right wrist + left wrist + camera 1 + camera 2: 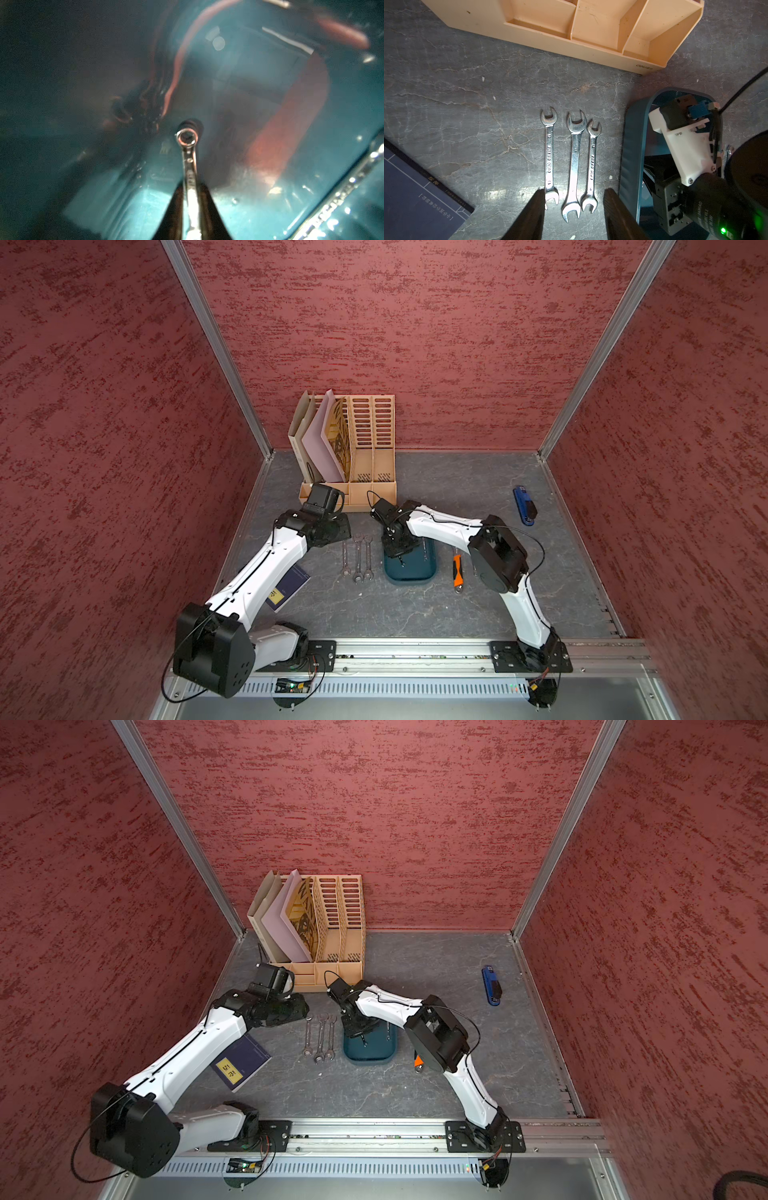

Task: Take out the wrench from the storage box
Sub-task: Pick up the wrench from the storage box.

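Right jaws: you had the right gripper (191,188) pressed together on the shank of a slim, shiny steel wrench (188,158).
Left jaws: your left gripper (574,193) stood apart, gripping nothing, above three open-ended chrome wrenches (576,158) lying side by side on the grey marbled table (467,104).
Wrench axis: it ran straight out along your fingers, ring end leading.
Wrench place: inside the storage box (411,572), a glossy dark teal plastic tray with rounded corners, ring end low over its floor.
Neighbour: another polished wrench (340,187) lay flat beside the box's side wall.
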Robot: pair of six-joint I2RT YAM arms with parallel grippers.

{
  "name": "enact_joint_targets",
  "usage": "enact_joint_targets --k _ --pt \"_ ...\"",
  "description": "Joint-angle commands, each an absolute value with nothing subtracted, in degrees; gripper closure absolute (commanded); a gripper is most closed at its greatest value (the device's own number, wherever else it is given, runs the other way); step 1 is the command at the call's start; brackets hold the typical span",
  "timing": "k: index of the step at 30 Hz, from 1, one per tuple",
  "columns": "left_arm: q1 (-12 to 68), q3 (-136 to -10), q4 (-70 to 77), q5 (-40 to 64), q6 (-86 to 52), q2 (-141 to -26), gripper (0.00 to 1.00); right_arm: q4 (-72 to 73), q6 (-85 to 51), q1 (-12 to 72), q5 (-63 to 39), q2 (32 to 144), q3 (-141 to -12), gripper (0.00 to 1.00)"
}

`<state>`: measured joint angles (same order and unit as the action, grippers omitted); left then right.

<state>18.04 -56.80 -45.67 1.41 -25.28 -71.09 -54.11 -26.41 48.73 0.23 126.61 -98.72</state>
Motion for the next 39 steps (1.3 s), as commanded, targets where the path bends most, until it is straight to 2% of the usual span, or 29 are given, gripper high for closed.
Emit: enact_joint_targets --k 1,11,39 --pt "18.75 -58.14 -47.08 2.02 -26.02 -69.72 0.51 -53.8 -25.86 47.83 1.52 130.29 -98.26 0.9" --pt "19.8 -59.27 -48.24 1.49 -26.37 -67.29 0.5 -54.05 -25.62 47.37 1.54 128.75 -97.24 0.95" --pt "19.79 -58.38 -47.98 2.02 -26.7 -66.44 0.49 -54.4 -25.58 44.43 1.53 113.66 -89.93 0.97"
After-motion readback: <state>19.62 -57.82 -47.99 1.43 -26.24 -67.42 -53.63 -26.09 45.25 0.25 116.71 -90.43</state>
